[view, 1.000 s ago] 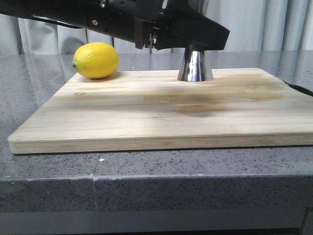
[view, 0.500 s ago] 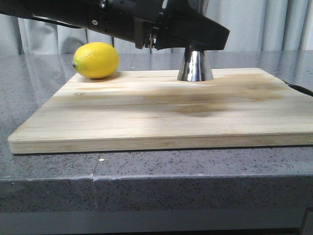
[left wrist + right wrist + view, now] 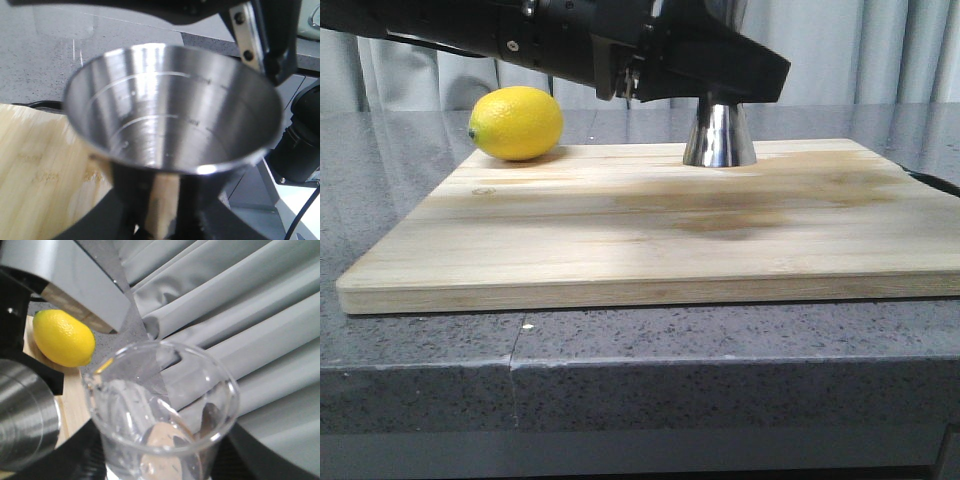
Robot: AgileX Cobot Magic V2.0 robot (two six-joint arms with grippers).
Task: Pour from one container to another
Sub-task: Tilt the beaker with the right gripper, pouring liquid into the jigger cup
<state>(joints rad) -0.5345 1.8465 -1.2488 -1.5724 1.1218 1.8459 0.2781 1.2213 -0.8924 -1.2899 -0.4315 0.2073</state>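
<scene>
One pale wooden cutting board (image 3: 650,225) lies on the grey speckled stone counter (image 3: 620,370). On it stands one yellow lemon (image 3: 516,123) at the far left corner, and one conical stainless-steel measuring cup (image 3: 719,134) is gripped by the left gripper (image 3: 160,227), its base above the board. The right gripper (image 3: 160,470) grasps one clear glass beaker (image 3: 162,405); no liquid visible in either vessel.

No legible text showing anywhere. Metal cup (image 3: 172,125) carrying engraved measuring lines inside; markings beside them reading too blurred.
</scene>
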